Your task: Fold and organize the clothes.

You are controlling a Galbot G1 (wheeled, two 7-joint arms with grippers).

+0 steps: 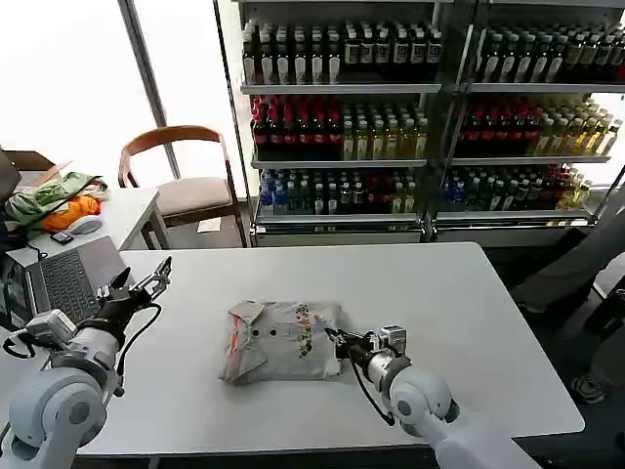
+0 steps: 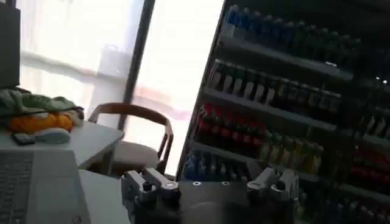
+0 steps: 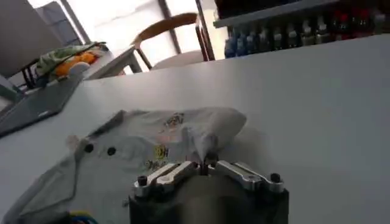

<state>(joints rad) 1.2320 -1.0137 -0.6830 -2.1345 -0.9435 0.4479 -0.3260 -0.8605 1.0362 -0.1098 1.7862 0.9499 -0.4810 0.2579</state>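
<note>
Grey collared cotton shirt [image 1: 283,340] lies folded mid-table, wide white tabletop [image 1: 469,313] around it. Right gripper [image 1: 339,345] pinches its edge, fingers closed; left gripper [image 1: 154,276] spread wide, empty, raised near the laptop [image 1: 73,278].

Shirt [image 1: 283,340]: soft, matt cloth, creased, with a printed chest motif and dark buttons. Table [image 1: 469,322] beneath the shirt: smooth white top with a faint sheen. Right gripper [image 1: 343,349], at the shirt's edge: dark plastic body, bright metal fingers [image 3: 244,173]. Chair [image 1: 176,171] beyond the table: glossy wooden frame, matt cloth seat. Laptop [image 1: 73,278] beside the table: matt grey metal.
</note>
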